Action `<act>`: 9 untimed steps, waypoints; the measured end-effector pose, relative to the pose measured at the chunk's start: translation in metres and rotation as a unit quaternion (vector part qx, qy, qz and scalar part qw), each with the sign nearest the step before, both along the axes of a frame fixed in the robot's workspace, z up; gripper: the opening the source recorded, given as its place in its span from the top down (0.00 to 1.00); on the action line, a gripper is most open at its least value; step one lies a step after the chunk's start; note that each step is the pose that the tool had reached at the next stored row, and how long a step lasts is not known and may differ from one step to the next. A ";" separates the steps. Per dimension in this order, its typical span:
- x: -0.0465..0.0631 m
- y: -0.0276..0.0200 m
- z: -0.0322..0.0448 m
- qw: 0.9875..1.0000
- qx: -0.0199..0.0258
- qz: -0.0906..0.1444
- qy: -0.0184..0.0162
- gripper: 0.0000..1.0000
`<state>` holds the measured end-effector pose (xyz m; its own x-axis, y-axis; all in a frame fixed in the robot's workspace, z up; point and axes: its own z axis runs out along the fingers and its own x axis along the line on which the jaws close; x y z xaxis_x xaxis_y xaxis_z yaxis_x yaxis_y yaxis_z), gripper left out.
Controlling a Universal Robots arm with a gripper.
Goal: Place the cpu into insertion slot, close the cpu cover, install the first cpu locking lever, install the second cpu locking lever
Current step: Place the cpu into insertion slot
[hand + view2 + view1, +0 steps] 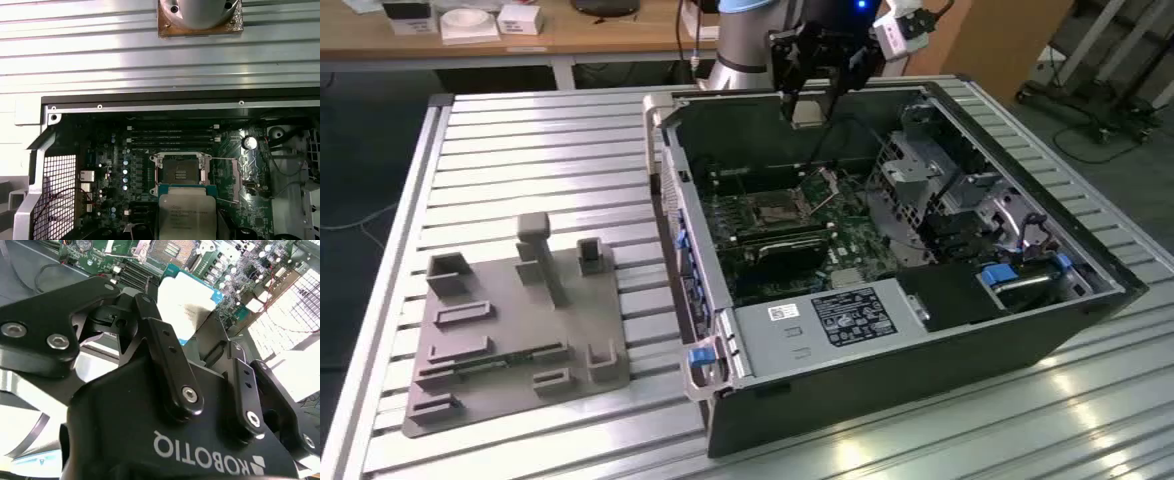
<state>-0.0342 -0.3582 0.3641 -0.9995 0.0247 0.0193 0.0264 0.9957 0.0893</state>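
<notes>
- Exterior view's left side has a grey fixture block [520,330] resting on the slatted aluminium worktop [547,150], well apart from the work
- Just beside it, toward the exterior view's right, the open computer case [881,390] lies on its side with the green motherboard [854,255] facing up inside
- Above the far part of the case hangs the claw [810,98], narrowed onto the cpu [809,114] and holding it clear of the board; in the second wrist view the black fingers [165,350] pinch the cpu [187,300] by opposite edges
- The insertion slot [781,205] lies below the claw and a little toward the exterior view's left, down on the case floor, with open air between chip and socket
- In the first wrist view the cpu [186,212] hangs flat side toward the board, its edges roughly parallel to the silver rim of the insertion slot [180,170], whose dark contact field is uncovered
- On the slot's side toward the exterior view's right, what I take to be the cpu cover [829,185] stands raised, and a thin wire locking lever [223,160] is swung out beside the rim
- Long black memory slots [170,137] run just beside the socket, low enough that I judge they leave the way down free
- Toward the exterior view's right the metal drive cage [921,170] rises near the socket; with the case wall it is the closest tall obstacle to the claw
</notes>
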 end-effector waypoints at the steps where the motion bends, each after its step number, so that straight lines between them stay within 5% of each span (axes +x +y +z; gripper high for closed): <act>1: 0.000 0.0000 0.0000 1.000 0.000 0.000 0.000 0.46; 9: 0.000 0.0000 0.0000 1.000 0.000 0.000 0.000 0.46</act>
<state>-0.0342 -0.3582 0.3641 -0.9995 0.0248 0.0193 0.0264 0.9957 0.0893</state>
